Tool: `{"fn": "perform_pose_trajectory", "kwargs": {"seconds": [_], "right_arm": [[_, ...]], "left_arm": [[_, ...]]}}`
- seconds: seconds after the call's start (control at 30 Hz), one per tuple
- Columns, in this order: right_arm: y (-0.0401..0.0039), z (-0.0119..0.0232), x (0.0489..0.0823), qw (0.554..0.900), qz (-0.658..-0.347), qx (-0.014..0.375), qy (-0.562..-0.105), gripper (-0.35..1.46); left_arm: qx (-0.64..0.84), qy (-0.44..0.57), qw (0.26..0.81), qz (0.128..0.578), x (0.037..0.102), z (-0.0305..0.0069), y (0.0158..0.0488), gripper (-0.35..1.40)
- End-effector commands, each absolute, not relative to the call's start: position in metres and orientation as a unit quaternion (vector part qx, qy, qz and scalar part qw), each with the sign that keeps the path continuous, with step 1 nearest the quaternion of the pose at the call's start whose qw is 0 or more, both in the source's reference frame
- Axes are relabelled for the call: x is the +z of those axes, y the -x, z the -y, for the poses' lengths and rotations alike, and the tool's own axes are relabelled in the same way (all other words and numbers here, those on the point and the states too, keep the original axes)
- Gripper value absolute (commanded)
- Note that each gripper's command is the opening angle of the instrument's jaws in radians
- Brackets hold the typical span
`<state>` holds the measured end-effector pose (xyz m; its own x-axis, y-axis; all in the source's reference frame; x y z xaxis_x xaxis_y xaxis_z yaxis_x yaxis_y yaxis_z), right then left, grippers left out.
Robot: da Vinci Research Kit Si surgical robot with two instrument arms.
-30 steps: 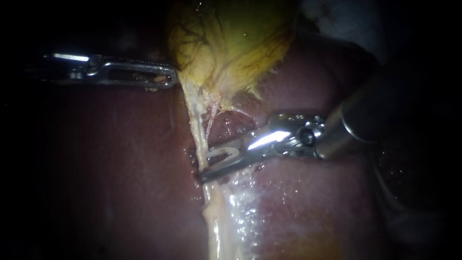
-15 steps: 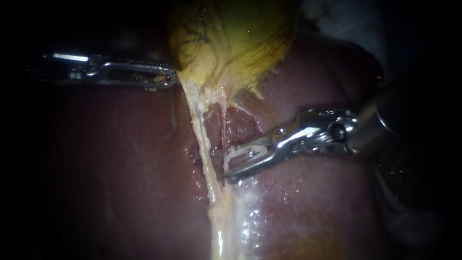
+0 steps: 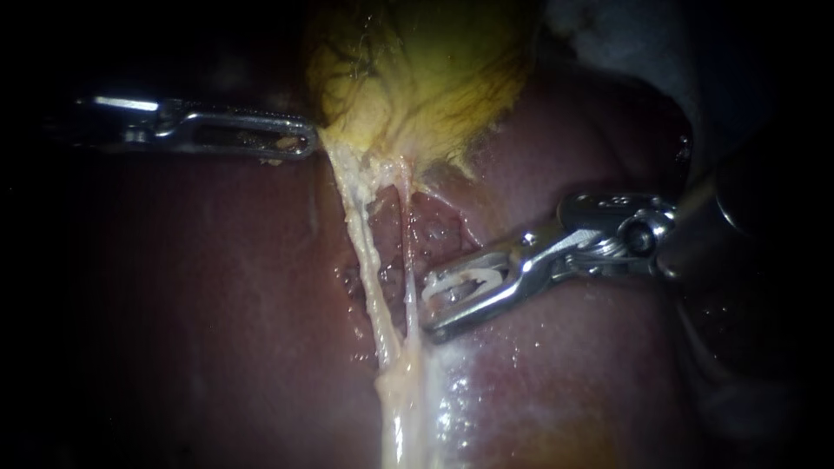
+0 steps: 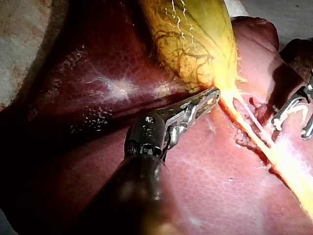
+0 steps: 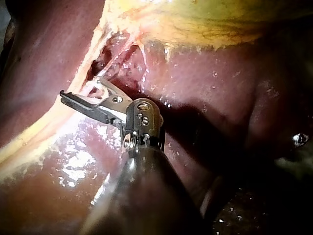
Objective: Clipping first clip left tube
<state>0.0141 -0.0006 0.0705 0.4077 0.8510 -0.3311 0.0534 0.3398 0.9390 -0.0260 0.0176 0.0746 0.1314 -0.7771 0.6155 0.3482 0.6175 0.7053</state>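
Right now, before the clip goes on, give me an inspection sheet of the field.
Surface: liver, wet and glistening beside the tubes.
Job's things: left tube and the thinner right tube run down from the gallbladder. No clip is on either. A white clip sits loaded in the right instrument.
Clutter: nothing seen.
Instruments: left instrument, jaws shut on the gallbladder's lower edge. Right instrument, jaws standing apart and holding the clip. Its tips are close beside the right tube and short of the left tube.
Cables: nothing seen.
Surroundings: pale surface past the liver's edge.
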Motion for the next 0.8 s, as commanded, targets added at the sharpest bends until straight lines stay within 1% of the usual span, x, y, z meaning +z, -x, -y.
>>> {"fn": "perform_pose_trajectory", "kwargs": {"seconds": [0.03, 0.23, 0.4, 0.6, 0.8], "right_arm": [[-0.0143, 0.0007, 0.0706, 0.677, -0.459, 0.289, -0.497, 0.56], [-0.0158, 0.0008, 0.071, 0.666, -0.474, 0.271, -0.508, 0.56], [-0.0169, 0.001, 0.0717, 0.661, -0.482, 0.267, -0.51, 0.55], [-0.0171, 0.0013, 0.0738, 0.663, -0.484, 0.265, -0.506, 0.56], [-0.0169, 0.0013, 0.0767, 0.667, -0.485, 0.262, -0.501, 0.56]], "left_arm": [[-0.388, -0.201, 0.725, 0.533, 0.0746, -0.0176, 0.026, -0.35], [-0.388, -0.201, 0.725, 0.533, 0.0746, -0.0176, 0.026, -0.35], [-0.388, -0.201, 0.725, 0.533, 0.0746, -0.0176, 0.026, -0.35], [-0.388, -0.201, 0.725, 0.533, 0.0746, -0.0176, 0.026, -0.35], [-0.388, -0.201, 0.725, 0.533, 0.0746, -0.0176, 0.026, -0.35]]}}
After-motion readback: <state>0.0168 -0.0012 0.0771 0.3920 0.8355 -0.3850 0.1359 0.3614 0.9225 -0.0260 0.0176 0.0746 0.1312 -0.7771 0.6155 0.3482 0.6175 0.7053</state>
